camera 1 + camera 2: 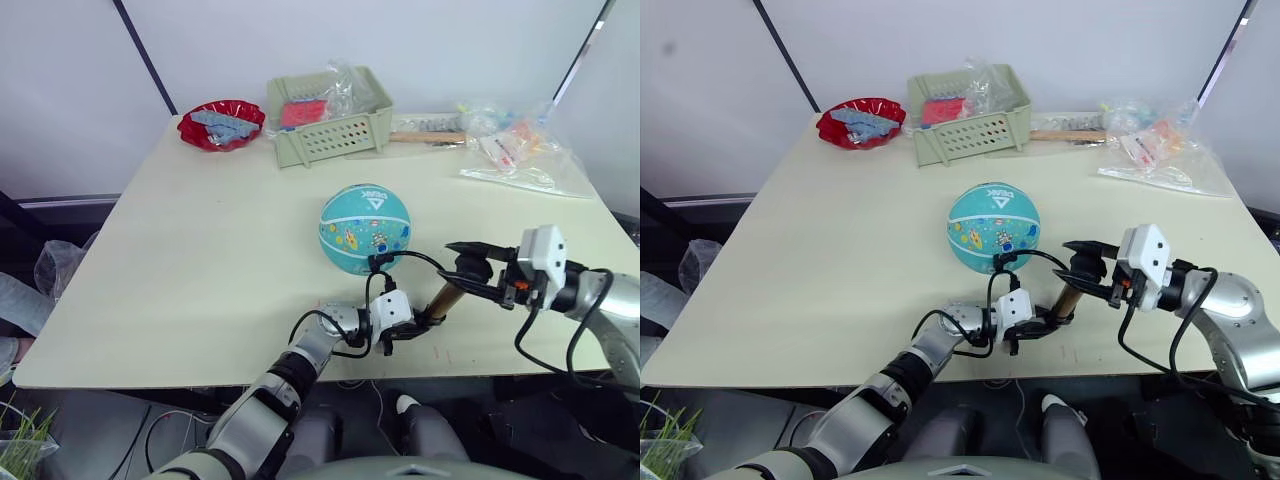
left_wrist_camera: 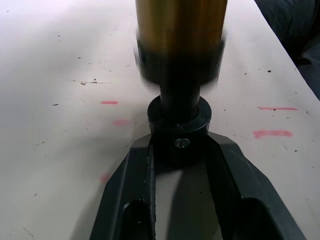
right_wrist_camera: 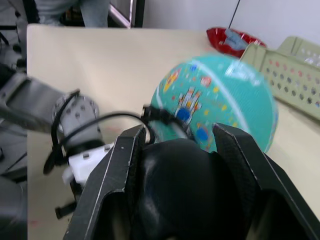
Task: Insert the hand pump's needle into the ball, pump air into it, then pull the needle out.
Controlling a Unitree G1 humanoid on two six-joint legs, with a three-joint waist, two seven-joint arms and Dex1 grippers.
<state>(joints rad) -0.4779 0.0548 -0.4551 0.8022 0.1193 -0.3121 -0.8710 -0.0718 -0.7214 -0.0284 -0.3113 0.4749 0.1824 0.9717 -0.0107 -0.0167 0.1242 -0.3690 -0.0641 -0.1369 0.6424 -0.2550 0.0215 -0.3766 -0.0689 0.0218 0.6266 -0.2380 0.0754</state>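
Note:
The teal ball with white stripes and cartoon prints rests mid-table. Just in front of it the gold hand pump leans at a slant between my two grippers. My left gripper is shut on the pump's black lower end cap, low over the table. My right gripper is shut on the black handle at the pump's upper end. The thin black hose loops from the pump to the ball's near lower side, where its end fitting touches the rubber. The needle itself is hidden.
A red bowl and a green basket stand at the far edge, with a wooden-handled tool and clear plastic bags at the far right. The table's front edge runs just below my left arm.

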